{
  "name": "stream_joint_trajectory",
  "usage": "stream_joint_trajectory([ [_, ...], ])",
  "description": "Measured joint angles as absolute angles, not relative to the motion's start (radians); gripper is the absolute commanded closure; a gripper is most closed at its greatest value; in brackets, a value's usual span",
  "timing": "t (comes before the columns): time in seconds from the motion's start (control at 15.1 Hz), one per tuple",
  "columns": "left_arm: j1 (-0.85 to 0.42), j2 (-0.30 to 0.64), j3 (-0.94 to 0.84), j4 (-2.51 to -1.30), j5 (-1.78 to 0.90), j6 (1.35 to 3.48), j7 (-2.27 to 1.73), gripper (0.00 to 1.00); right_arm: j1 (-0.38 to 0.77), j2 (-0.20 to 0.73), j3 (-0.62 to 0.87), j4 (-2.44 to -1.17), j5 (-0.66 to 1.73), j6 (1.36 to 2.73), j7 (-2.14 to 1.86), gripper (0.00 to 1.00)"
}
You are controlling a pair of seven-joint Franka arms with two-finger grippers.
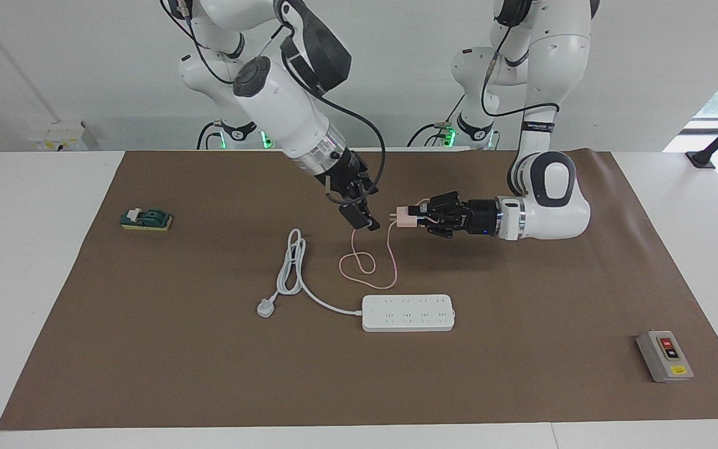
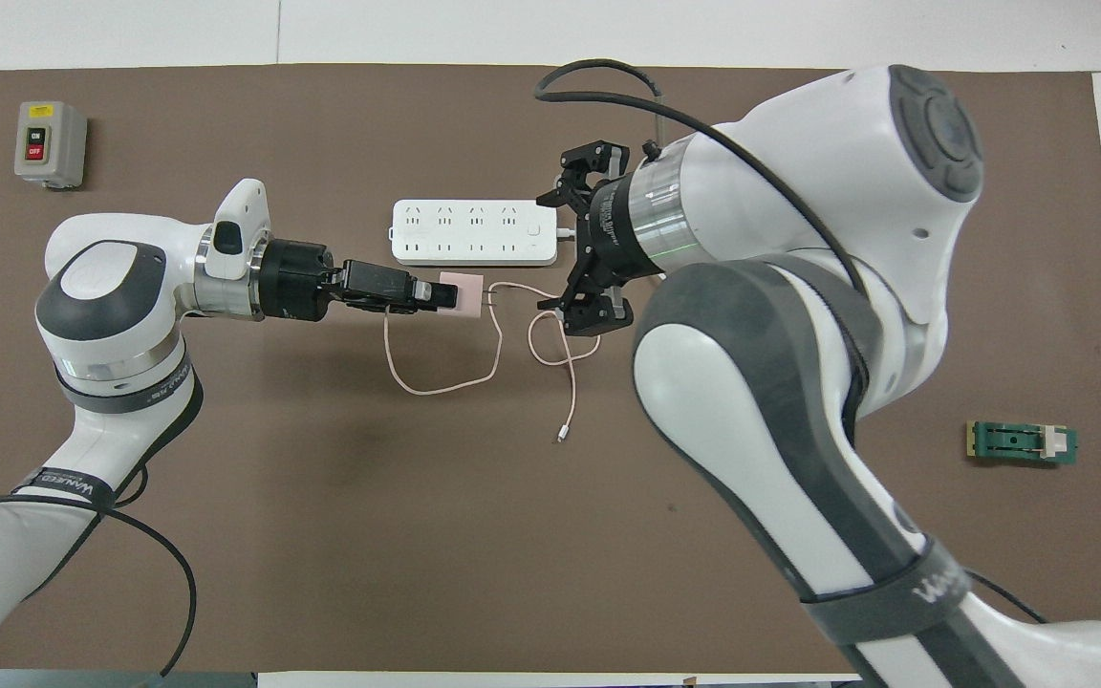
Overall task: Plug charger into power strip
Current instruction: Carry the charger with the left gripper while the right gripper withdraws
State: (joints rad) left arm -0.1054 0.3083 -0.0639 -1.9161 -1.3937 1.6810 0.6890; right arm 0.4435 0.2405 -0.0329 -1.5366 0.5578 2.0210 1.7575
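While left gripper (image 1: 414, 216) grips charger (image 1: 405, 216), prongs seemingly face right gripper (image 1: 360, 218).

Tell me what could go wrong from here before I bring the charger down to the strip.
1. The left gripper holds the charger sideways in the air, prongs pointing toward the right gripper; unless turned downward, they will likely miss the power strip.
2. The pink cable lies looped on the mat under the right gripper and may snag there.
3. The strip lies loose, so pushing could slide it.
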Motion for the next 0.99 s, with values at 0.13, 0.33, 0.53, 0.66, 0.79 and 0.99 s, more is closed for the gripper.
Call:
stream_joint_trajectory([
  [0.13,-0.106,0.294,-0.064,-1.896,-1.295,1.743,0.689,1.00,0.392,0.206,-0.036,-1.536,0.554,1.948,1.635,0.00],
  [0.33,-0.112,0.283,-0.066,-1.854,-1.100,1.825,0.689,1.00,0.308,0.155,-0.038,-1.535,0.499,1.825,1.419,0.00],
  [0.53,-0.127,0.282,-0.068,-1.802,-0.893,1.876,0.689,1.00,0.231,0.103,-0.039,-1.535,0.406,1.691,1.167,0.00],
  [0.66,-0.133,0.282,-0.071,-1.774,-0.770,1.899,0.690,1.00,0.184,0.069,-0.040,-1.536,0.336,1.605,0.977,0.00],
  [0.79,-0.142,0.282,-0.072,-1.746,-0.661,1.916,0.711,1.00,0.136,0.041,-0.041,-1.538,0.274,1.537,0.780,0.00],
  [0.99,-0.157,0.282,-0.073,-1.720,-0.546,1.963,0.757,1.00,0.071,0.015,-0.041,-1.547,0.188,1.480,0.503,0.00],
])
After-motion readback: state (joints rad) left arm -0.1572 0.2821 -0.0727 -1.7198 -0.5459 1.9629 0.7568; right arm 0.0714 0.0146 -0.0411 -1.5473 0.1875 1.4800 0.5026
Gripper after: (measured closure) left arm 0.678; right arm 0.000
